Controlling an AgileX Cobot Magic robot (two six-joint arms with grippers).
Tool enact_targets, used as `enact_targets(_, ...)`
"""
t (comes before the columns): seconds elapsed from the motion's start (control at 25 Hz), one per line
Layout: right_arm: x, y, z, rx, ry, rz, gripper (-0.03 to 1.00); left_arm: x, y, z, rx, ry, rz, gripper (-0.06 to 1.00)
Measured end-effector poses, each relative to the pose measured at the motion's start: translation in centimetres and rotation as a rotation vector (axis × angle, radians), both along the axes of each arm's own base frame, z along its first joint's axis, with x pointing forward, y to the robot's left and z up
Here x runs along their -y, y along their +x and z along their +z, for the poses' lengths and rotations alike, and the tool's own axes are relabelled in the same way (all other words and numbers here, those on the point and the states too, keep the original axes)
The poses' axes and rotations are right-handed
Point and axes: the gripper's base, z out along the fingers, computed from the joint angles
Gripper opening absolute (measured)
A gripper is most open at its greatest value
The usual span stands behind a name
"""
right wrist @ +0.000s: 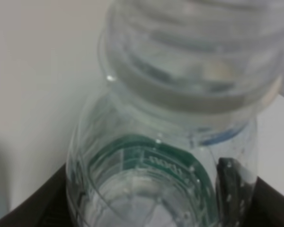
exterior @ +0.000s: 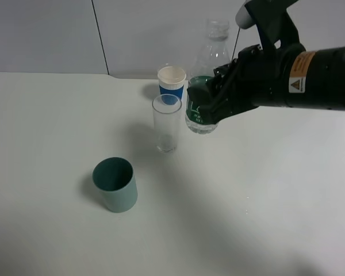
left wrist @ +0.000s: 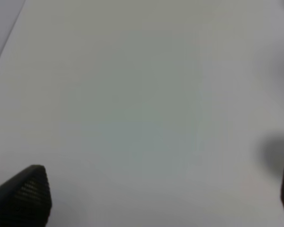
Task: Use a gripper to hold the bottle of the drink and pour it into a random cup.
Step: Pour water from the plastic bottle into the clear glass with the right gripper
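Observation:
My right gripper (exterior: 211, 104) is shut on the bottle (exterior: 209, 60), a clear plastic one with a dark green label and no cap. The bottle is nearly upright, its neck leaning slightly right, just right of the cup (exterior: 167, 123), a tall clear glass tumbler. The bottle's base hangs clear of the table. The right wrist view looks down the bottle (right wrist: 180, 118) from neck to label, with a black finger (right wrist: 33, 208) on each side. My left gripper (left wrist: 156, 198) hangs open over bare white table, away from both things.
A blue cup with a white rim (exterior: 171, 85) stands right behind the glass. A squat teal cup (exterior: 116, 185) sits nearer the front left. The white table (exterior: 52, 144) meets a pale wall at the back.

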Motion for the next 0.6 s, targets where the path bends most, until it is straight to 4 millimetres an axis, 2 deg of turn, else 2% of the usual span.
enact_targets(0.32,0.4,1.0,2.9,0.020,-0.202,-0.031,0.57,0.0,0.0,0.0,0.000,0.000,0.000,0.98)
enact_targets(0.6,1.4,1.6,2.8,0.057,-0.344,-0.092,0.57,0.0,0.0,0.0,0.000,0.001,0.001,0.98)
